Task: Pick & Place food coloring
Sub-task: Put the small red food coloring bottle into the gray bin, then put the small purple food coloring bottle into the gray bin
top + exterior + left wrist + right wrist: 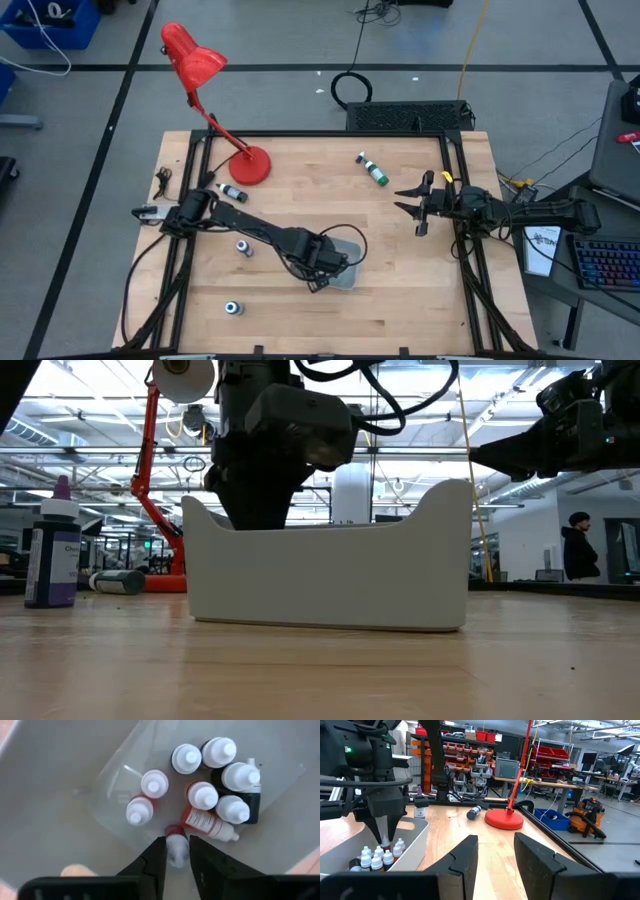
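The pale tray (pixel 352 279) sits near the table's middle, toward the near edge, and shows as a wall in the low view (pixel 330 580). Several white-capped food coloring bottles (pixel 205 795) stand inside it, and one red-labelled bottle (pixel 207 824) lies on its side. My left gripper (pixel 176 840) reaches down into the tray (pixel 385 834), shut on a small bottle. My right gripper (pixel 495 845) hovers open over the table's right side (pixel 400 200), touching nothing. Loose bottles lie on the table: a green one (pixel 375 170) toward the far edge, others at left (pixel 243 247). My left gripper pinches a small bottle by its white top (pixel 177 854) between the two fingers, which come from above and point down. The bottle's red part (pixel 174 829) shows beyond the fingertips. It stands upright among the other bottles; whether its base rests on the tray floor I cannot tell.
A red desk lamp stands on its round base (pixel 250 165) at the far left. A dark bottle (pixel 232 190) lies near it, another small one (pixel 233 308) sits by the near edge, and a purple bottle (pixel 50 555) stands upright at left. Bare wood lies between tray and right arm.
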You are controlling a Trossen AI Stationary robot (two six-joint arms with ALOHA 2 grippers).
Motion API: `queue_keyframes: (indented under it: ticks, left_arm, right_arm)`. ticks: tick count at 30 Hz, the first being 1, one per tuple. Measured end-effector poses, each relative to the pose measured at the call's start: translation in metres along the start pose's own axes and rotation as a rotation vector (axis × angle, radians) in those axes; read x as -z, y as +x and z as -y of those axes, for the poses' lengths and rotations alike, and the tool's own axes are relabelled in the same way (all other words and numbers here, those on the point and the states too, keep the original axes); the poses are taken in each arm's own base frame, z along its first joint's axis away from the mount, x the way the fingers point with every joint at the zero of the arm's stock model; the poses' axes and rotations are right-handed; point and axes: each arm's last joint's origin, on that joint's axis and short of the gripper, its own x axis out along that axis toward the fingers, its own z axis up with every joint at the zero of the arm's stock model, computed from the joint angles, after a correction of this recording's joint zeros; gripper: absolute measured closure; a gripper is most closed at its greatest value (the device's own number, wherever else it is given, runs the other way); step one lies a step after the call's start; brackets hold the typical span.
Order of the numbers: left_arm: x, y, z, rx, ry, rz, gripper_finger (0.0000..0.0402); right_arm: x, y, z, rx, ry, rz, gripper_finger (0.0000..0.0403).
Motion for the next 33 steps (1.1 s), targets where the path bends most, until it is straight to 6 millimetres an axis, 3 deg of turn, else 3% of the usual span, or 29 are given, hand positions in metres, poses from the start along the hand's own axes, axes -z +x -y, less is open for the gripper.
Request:
queue_keyframes:
  ticks: [5,13,18,23,26,28,33]
  left_arm:
    - [0.000,0.000,0.000,-0.001,0.000,0.000,0.0283]
    - [0.001,-0.003,0.000,0.023,0.004,-0.019,0.0276]
    - [0.005,-0.032,-0.006,0.058,-0.011,0.019,0.0276]
    - [0.008,-0.079,-0.020,0.042,-0.029,0.208,0.0275]
    - [-0.005,-0.102,-0.035,0.031,0.003,0.376,0.0275]
    - [-0.026,-0.109,-0.050,0.070,0.027,0.463,0.0275]
    - [-0.082,-0.111,-0.113,0.136,0.029,0.568,0.0274]
  right_arm:
    - [0.000,0.000,0.000,0.000,0.000,0.000,0.0287]
    - [0.000,0.000,0.000,0.000,0.000,0.000,0.0287]
    - [0.000,0.000,0.000,0.000,0.000,0.000,0.0287]
    - [0.000,0.000,0.000,-0.001,0.000,-0.002,0.0287]
    - [0.000,0.000,0.000,0.000,0.000,-0.002,0.0287]
    - [0.000,0.000,0.000,0.000,0.000,0.000,0.0287]
    - [0.000,0.000,0.000,-0.001,0.000,-0.002,0.0287]
